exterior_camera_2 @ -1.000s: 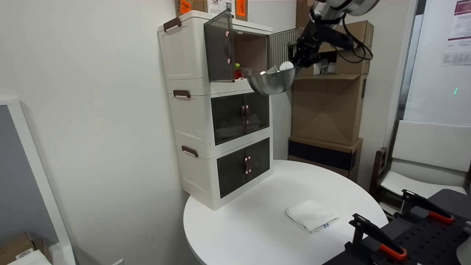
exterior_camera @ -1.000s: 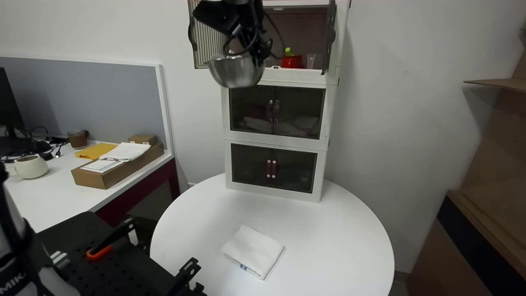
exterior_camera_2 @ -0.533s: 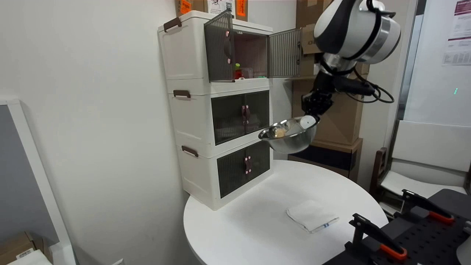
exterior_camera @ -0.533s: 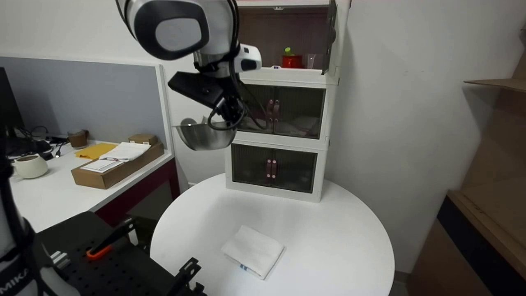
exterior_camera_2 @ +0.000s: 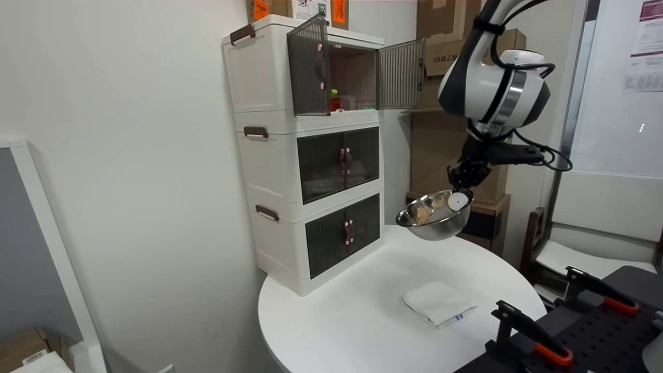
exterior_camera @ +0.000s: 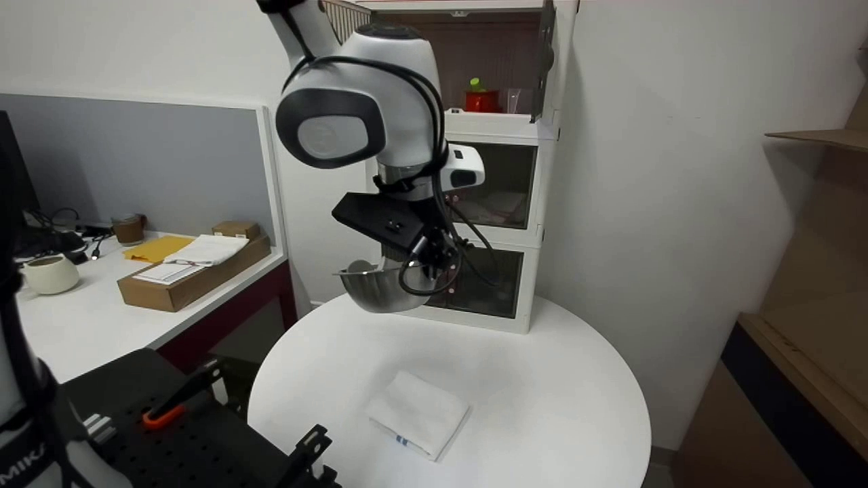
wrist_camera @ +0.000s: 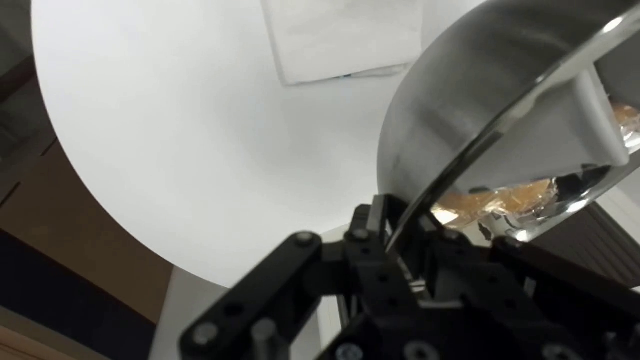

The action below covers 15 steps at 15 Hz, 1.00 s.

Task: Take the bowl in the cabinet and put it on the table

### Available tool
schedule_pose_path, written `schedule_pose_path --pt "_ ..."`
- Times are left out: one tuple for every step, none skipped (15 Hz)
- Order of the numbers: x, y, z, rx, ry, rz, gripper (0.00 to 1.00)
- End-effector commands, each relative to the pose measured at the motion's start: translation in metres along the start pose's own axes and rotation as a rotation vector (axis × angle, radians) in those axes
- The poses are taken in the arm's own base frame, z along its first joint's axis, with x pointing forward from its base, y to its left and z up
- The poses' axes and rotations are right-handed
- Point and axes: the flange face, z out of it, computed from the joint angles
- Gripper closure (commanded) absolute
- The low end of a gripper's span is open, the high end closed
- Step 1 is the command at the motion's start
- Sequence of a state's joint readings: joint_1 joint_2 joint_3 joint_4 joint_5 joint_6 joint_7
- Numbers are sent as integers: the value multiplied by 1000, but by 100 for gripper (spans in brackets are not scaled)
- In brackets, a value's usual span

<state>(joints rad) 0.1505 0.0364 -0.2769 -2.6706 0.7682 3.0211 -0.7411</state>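
Observation:
The silvery metal bowl (exterior_camera: pixel 380 291) hangs in the air above the table, slightly tilted, in both exterior views (exterior_camera_2: pixel 437 230). In the wrist view, the bowl (wrist_camera: pixel 445 95) holds a whitish cup-like object (wrist_camera: pixel 545 135) and tan-orange wrapped pieces (wrist_camera: pixel 525 197). My gripper (wrist_camera: pixel 402 220) is shut on the bowl's rim, one finger outside the wall and one inside. The round white table (exterior_camera_2: pixel 352 331) lies below, with a gap under the bowl. The white cabinet (exterior_camera_2: pixel 274 160) stands at the table's back, its top compartment open; the arm partly covers the cabinet (exterior_camera: pixel 502 129) in an exterior view.
A folded white cloth (exterior_camera: pixel 417 413) lies on the table near the bowl. Open cabinet doors (exterior_camera_2: pixel 401 77) stick out above. A red pot (exterior_camera: pixel 481 102) stands in the top compartment. A black platform with clamps (exterior_camera_2: pixel 590 336) borders the table; cardboard boxes (exterior_camera_2: pixel 456 155) stand behind.
My gripper has carried the bowl down from the height of the top compartment to about the lowest compartment's height, and away from the cabinet. The cloth and cabinet doors have not moved.

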Motion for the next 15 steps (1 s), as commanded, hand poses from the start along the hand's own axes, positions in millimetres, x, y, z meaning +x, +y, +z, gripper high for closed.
schedule_pose_path --pt "26 12 12 53 45 3 98" --pt "31 15 17 74 50 -18 98" --pt "32 21 28 84 45 -39 98" --pt "29 29 41 89 34 -52 98" --pt "19 40 60 76 9 -63 98" --pt "12 48 75 70 -14 -74 98" --pt "4 57 91 56 -38 -81 98" --pt "-6 66 109 36 -68 -88 98" --pt "-14 75 128 12 -97 -90 98" --pt "-19 82 148 2 -118 -91 98" --pt "-21 87 167 1 -133 -95 98" --pt "-24 110 181 2 -143 -100 98" --pt "-23 119 200 1 -149 -108 98" --pt "-21 130 217 0 -149 -115 98" --pt "-16 140 233 5 -140 -116 98"
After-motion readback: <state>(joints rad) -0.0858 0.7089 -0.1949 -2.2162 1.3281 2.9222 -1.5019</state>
